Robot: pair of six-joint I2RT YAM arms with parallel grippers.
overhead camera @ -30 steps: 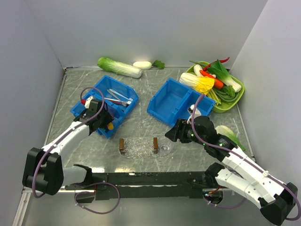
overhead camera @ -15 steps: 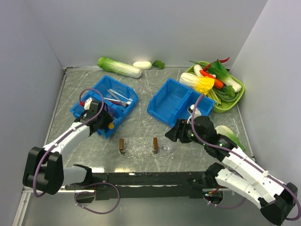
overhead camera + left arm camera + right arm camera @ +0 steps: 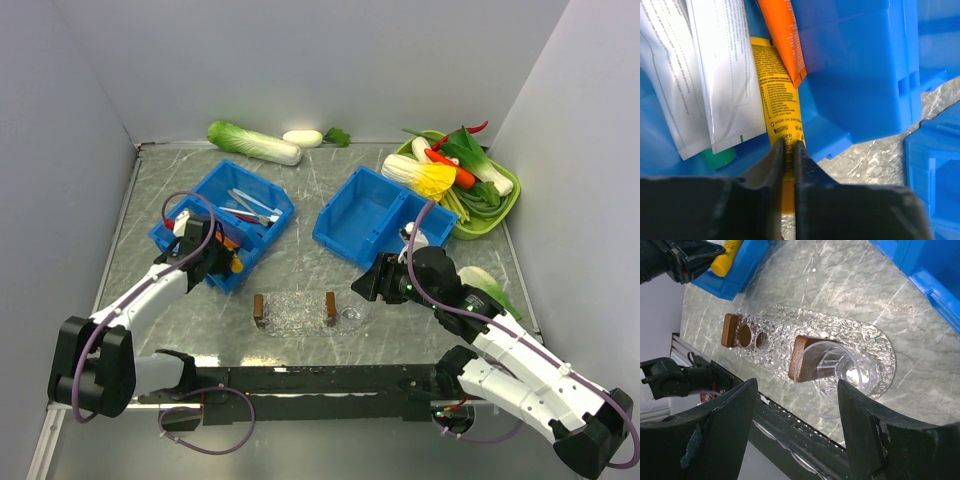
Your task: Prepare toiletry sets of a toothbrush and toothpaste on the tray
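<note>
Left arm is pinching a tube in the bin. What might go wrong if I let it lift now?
1. The left fingers pinch the yellow tube near one end, so it may swing or slip on the lift.
2. The orange tube lies across its far end, with white packets alongside; they may get dragged out.
3. The right fingers hang open over the clear cup on the tray, so both arms could crowd there.
</note>
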